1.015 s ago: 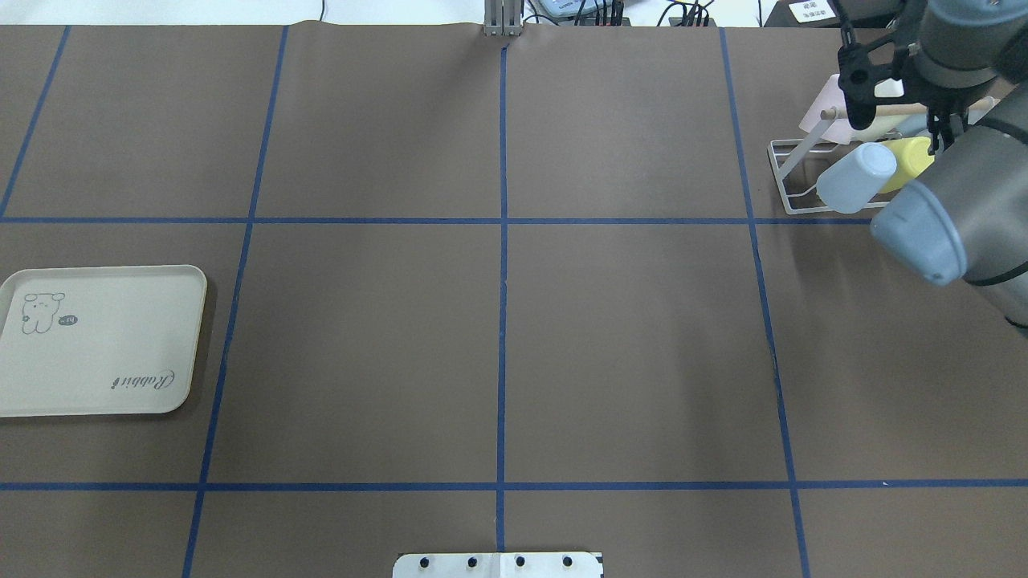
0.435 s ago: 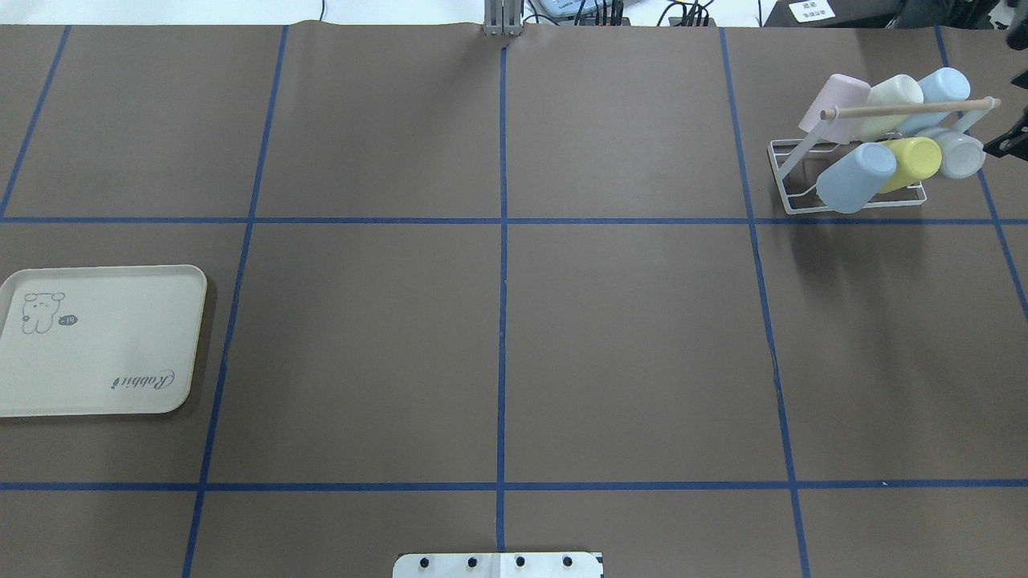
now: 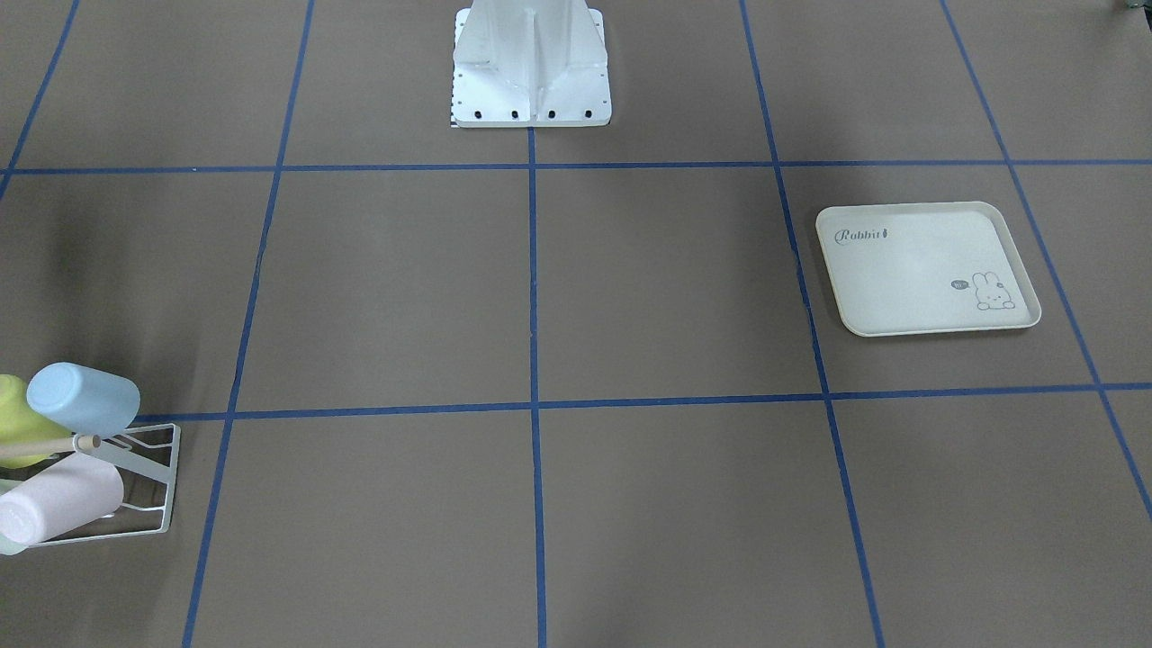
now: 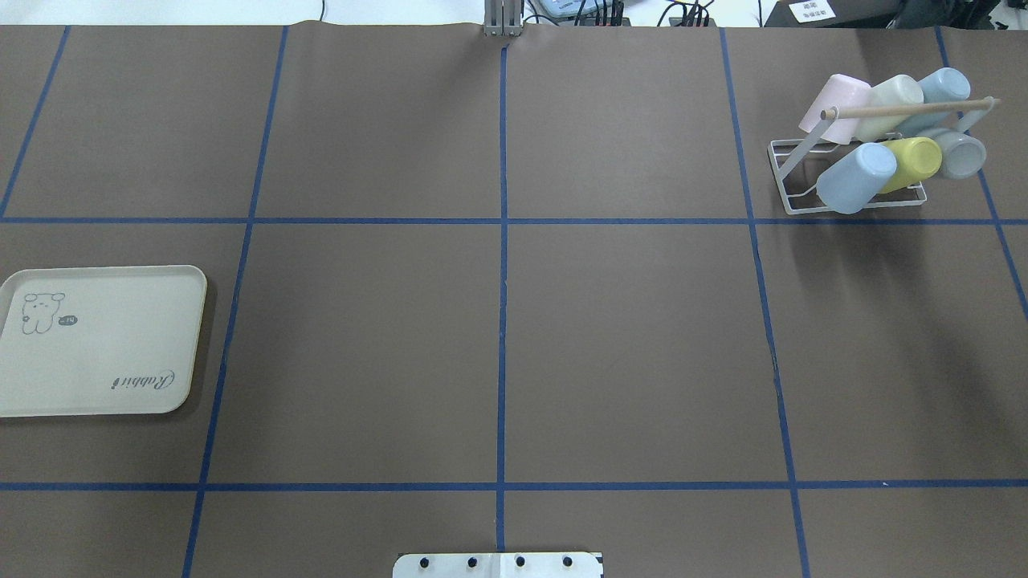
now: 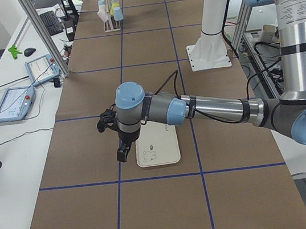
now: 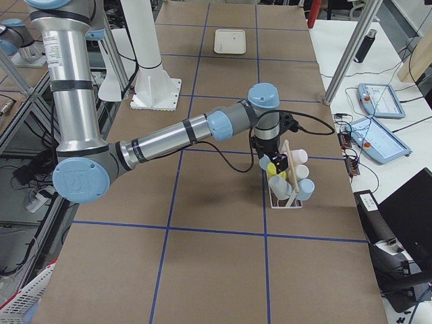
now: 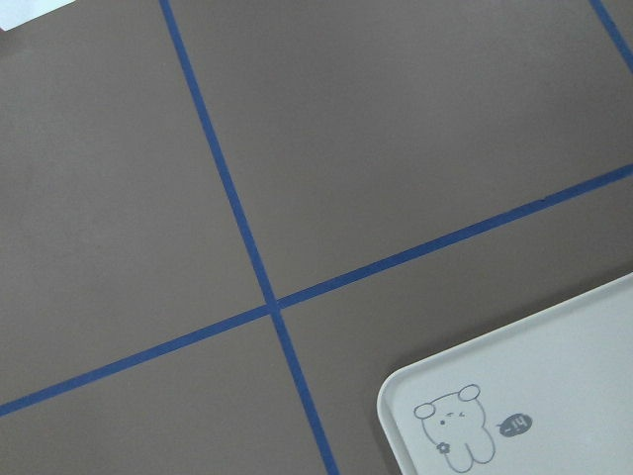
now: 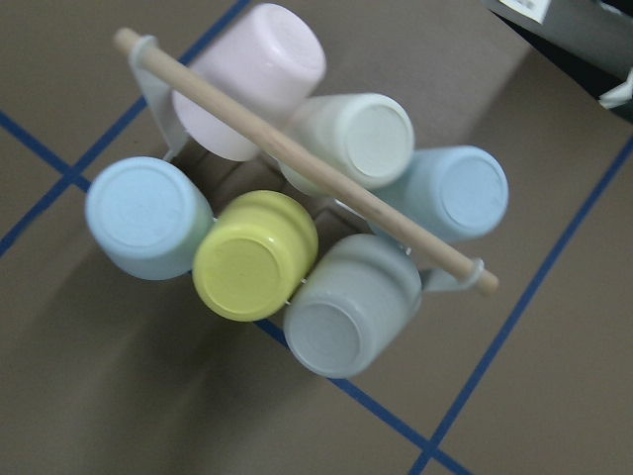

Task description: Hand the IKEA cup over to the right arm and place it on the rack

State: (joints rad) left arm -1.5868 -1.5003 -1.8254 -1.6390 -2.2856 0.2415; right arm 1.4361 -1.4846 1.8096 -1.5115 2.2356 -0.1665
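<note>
IKEA cups, six in all, are carried bottom-up on the rack (image 8: 158,89), which is set near the far right corner of the table (image 4: 642,321). On one side of the wooden dowel (image 8: 297,158) a pink cup (image 8: 259,69), a cream cup (image 8: 361,139) and a light-blue cup (image 8: 460,193) are lined up. On the other side a second light-blue cup (image 8: 143,213), a yellow cup (image 8: 252,255) and a grey cup (image 8: 341,312) are seated, and these three touch one another. Which of the six is the task's own cannot be told.

The right gripper (image 6: 282,164) is held just above the rack on the right arm (image 6: 182,131); its jaws are open, but how far they are parted cannot be told. The left gripper (image 5: 123,153) is raised beside the cream tray (image 4: 96,353) at the table's left edge, and its opening cannot be told. A rabbit drawing and the word "Rabbit" are printed on the tray.
</note>
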